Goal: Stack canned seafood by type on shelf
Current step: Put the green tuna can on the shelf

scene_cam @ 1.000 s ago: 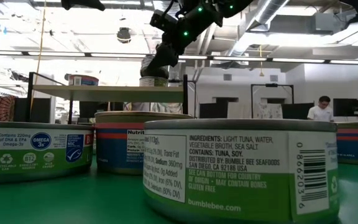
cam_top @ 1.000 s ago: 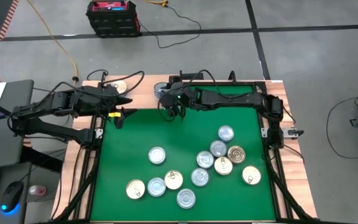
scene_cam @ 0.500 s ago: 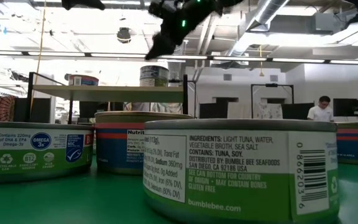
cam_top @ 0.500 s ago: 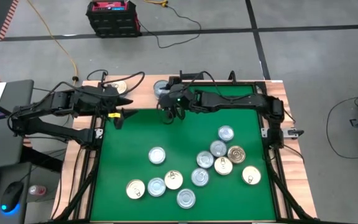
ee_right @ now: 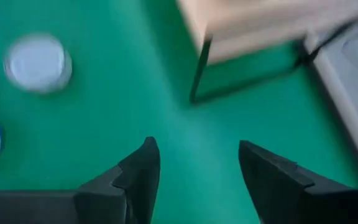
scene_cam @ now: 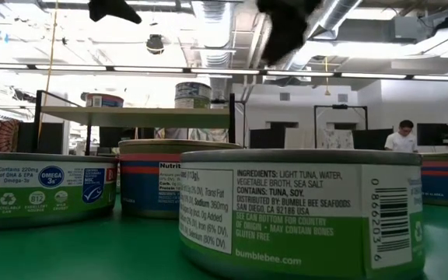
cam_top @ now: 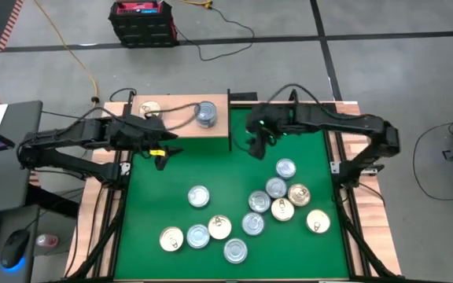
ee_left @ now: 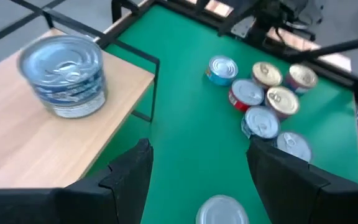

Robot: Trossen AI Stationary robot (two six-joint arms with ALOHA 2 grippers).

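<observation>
The shelf [cam_top: 181,135], a light-wood board on thin dark legs, stands at the mat's far left. On it rests a short stack of blue-sided, silver-lidded tins [cam_top: 205,114] [ee_left: 64,74], and a gold-lidded tin [cam_top: 149,108] lies farther left. Several more tins of canned seafood [cam_top: 278,200] lie flat on the green mat. My left gripper [cam_top: 165,153] [ee_left: 197,155] hovers open just off the shelf's near edge. Above the mat, right of the shelf, my right gripper [cam_top: 255,147] [ee_right: 197,155] is open and points down. Neither holds anything.
A loose tin [cam_top: 198,196] lies mid-mat, and others [cam_top: 199,234] sit near the front edge. In the low view big tins [scene_cam: 298,210] fill the foreground. The shelf's dark leg [ee_right: 199,68] stands close before my right gripper. A person [scene_cam: 401,136] is far off in the room.
My right gripper has let go of the top tin of the shelf stack. It has risen and swung toward the table's right, off the shelf and over the mat, rolling its wrist. The tin stays on the stack. My left gripper has drifted slightly toward the mat.
</observation>
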